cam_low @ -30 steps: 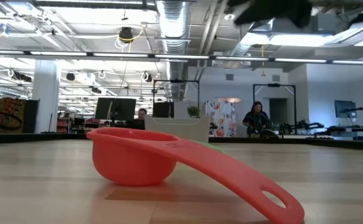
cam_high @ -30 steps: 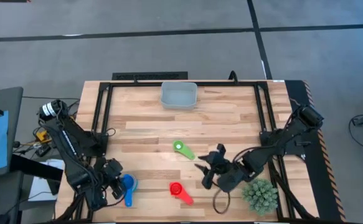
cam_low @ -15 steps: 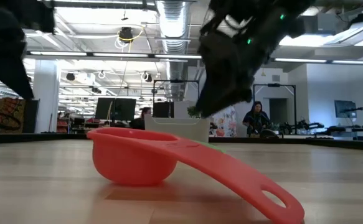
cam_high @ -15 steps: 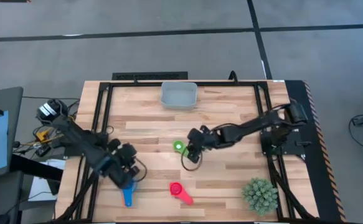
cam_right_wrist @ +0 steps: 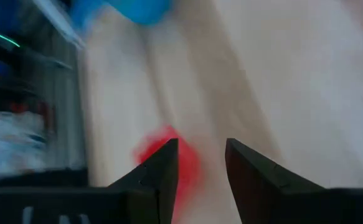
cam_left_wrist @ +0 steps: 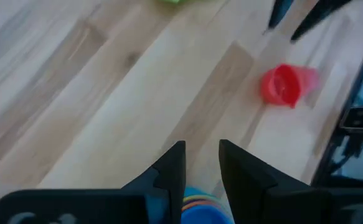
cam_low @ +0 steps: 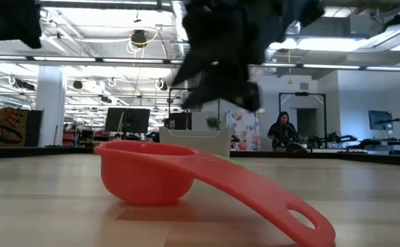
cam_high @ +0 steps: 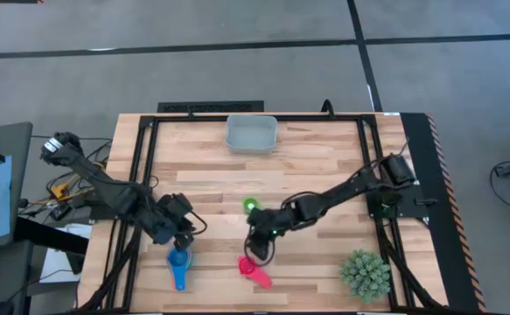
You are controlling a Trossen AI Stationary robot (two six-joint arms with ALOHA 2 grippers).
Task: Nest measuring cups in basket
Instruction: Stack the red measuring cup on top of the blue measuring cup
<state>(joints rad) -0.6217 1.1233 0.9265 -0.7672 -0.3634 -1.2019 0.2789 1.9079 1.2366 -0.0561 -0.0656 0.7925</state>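
A red measuring cup (cam_high: 248,265) sits upright near the table's near edge, its handle (cam_low: 275,206) slanting down to the wood. My right gripper (cam_high: 259,248) hovers open just above and beyond it; the right wrist view shows the cup (cam_right_wrist: 169,163) blurred between the fingers. A green cup (cam_high: 252,206) lies mid-table. A blue cup (cam_high: 179,262) holds smaller cups nested inside (cam_left_wrist: 200,208). My left gripper (cam_high: 185,232) is open, just beyond that stack. The pale basket (cam_high: 251,133) stands at the far edge.
A spiky green plant (cam_high: 365,274) stands at the near right corner. A black frame (cam_high: 150,149) runs along the table's left, far and right sides. Bare wood lies between the green cup and the basket.
My right gripper has swung from beside the plant toward the table's left, passed by the green cup, then come toward the near edge and down over the red cup. My left gripper has moved off the blue stack toward the right and the far edge. The cups have stayed put.
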